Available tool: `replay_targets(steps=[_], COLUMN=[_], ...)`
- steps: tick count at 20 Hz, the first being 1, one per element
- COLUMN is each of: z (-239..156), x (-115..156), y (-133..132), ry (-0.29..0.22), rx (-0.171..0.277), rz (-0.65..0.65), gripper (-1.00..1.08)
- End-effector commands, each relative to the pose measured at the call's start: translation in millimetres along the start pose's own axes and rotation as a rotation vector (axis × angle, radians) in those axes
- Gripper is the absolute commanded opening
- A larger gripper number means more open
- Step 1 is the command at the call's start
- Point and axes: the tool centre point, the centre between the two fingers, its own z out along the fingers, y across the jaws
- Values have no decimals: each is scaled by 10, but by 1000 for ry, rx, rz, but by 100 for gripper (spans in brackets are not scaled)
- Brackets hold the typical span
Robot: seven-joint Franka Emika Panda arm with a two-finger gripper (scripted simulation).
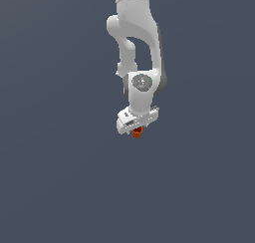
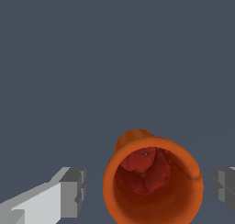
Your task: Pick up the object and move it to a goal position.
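Observation:
The object is a tiny orange-red cup, seen in the exterior view just under the white hand of my gripper. In the wrist view the object stands upright with its darker hollow top facing the camera. My gripper is open around it. One grey finger pad stands a small gap away from the rim on one side. The other pad is closer on the opposite side, with a thin gap still showing. No goal marker is visible.
A plain dark grey-blue surface fills both views. The white arm comes down from the top of the exterior view. Nothing else shows.

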Motion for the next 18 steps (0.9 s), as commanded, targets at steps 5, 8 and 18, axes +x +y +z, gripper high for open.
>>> replay_targets(steps=[5,8,18], z=[206,216,209], x=[2,4,5], y=[-3,-2,1], ry=[0,0,1], rx=[0,0,-1], rz=[-2,-2,-2], gripper=[100,-100,-100])
